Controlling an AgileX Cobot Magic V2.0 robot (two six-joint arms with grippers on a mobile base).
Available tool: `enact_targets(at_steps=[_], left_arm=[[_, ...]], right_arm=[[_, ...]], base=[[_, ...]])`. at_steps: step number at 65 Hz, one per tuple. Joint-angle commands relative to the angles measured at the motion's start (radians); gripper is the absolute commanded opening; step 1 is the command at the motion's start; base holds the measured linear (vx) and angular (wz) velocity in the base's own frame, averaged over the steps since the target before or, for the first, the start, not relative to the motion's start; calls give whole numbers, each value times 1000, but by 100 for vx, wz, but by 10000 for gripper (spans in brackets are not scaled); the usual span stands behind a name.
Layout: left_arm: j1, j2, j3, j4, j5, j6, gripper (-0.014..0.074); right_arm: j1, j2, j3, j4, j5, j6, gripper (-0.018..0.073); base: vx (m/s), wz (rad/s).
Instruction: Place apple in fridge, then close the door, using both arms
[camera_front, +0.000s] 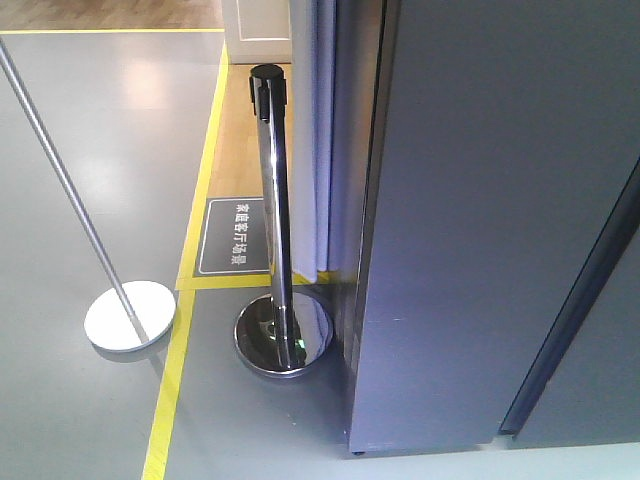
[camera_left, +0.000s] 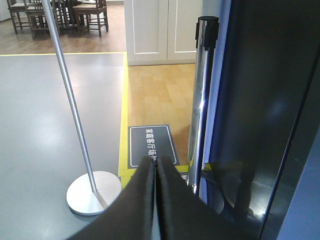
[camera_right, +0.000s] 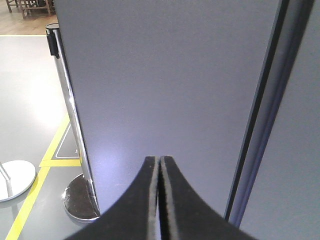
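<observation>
The fridge fills the right of the front view as a tall dark grey box. Only its outside shows, nothing white. Its broad panel faces my right gripper, and a dark vertical seam parts it from a second grey panel on the right. I cannot tell which panel is the door; no gap shows. The apple is out of view. My left gripper is shut and empty, over the floor left of the fridge. My right gripper is shut and empty, pointing at the grey panel.
A chrome stanchion post on a round base stands close against the fridge's left side. A thin pole leans over a white disc base. Yellow floor tape and a dark floor sign lie between them.
</observation>
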Motion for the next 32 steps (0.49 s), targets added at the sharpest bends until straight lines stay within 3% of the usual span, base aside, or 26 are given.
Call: enact_targets(at_steps=[1,32], left_arm=[[-1,-17,22,-6,-65,-11,-6],[-1,-15,20,-6,-65,-11,-6]], right_arm=[[-1,5,-29,1,-71,-2,-8],[-1,5,-29,-1,-71,-2,-8]], base=[[0,0],[0,0]])
